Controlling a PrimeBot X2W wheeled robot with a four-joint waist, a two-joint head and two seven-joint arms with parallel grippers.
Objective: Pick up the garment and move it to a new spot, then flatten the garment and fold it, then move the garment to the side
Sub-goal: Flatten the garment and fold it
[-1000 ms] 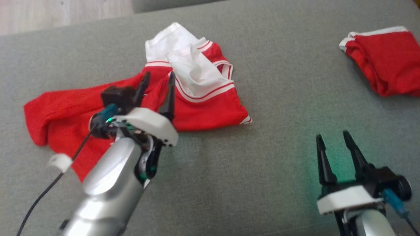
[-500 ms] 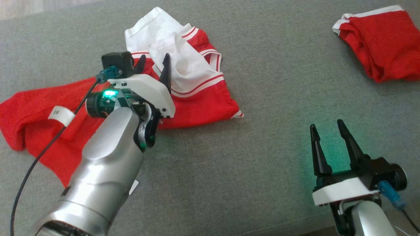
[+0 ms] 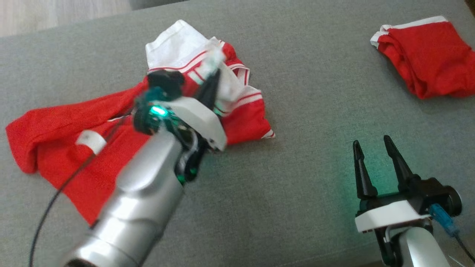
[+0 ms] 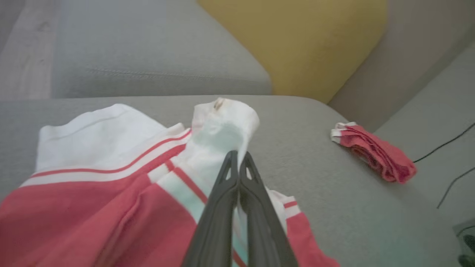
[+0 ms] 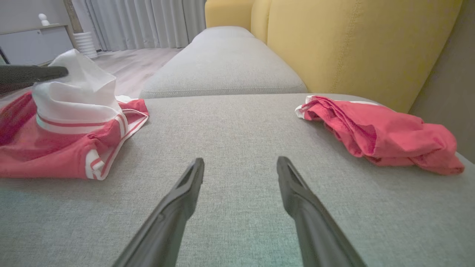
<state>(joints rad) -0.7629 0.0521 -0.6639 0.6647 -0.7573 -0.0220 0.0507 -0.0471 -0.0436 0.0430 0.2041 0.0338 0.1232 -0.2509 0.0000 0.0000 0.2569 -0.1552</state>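
Pinching a white fold of the garment point(image 3: 55, 126) on the grey sofa seat point(image 3: 297, 193), the left gripper point(image 4: 237, 157) has its jaws clenched; the right wrist view reveals that fold peaked upward. The right gripper point(image 3: 371, 141) has its jaws released.

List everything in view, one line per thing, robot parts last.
garment: one, red with white striped trim, crumpled on the left of the seat, a white part pinched up
second garment: one, red with a white edge, bunched at the seat's far right
seat: one, grey fabric, under both garments
backrest: one, yellow, behind the seat
curtains: pale grey, far background in the right wrist view
floor: light wood, beyond the seat
left gripper: one, dark fingers, shut on the garment's white part
right gripper: one, dark fingers, open, over bare seat at the near right
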